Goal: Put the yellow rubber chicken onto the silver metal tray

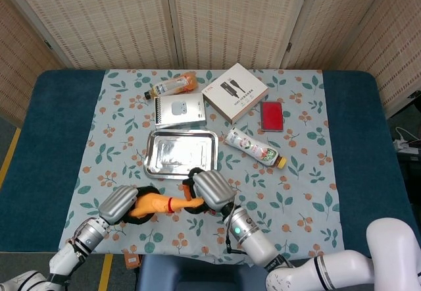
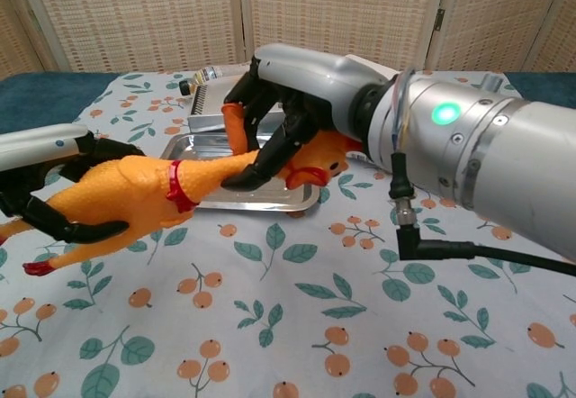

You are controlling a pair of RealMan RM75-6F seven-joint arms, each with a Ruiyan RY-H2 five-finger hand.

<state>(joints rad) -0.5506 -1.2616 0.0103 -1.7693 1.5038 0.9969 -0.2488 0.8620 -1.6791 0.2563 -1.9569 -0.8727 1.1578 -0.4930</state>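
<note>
The yellow rubber chicken (image 2: 135, 195) (image 1: 158, 203) has a red collar and hangs above the cloth in front of the silver metal tray (image 1: 181, 153) (image 2: 270, 195). My left hand (image 2: 40, 186) (image 1: 122, 204) grips its body from the left. My right hand (image 2: 288, 114) (image 1: 210, 189) holds its head and neck from the right, with dark fingers (image 2: 261, 159) curled around the neck. The chicken's head lies over the tray's near edge in the chest view. The tray holds nothing.
Behind the tray lie a white ridged box (image 1: 179, 110), an orange bottle (image 1: 172, 84), a white carton (image 1: 235, 91), a red card (image 1: 272, 115) and a patterned bottle (image 1: 253, 147). The floral cloth (image 1: 296, 172) covers a blue table.
</note>
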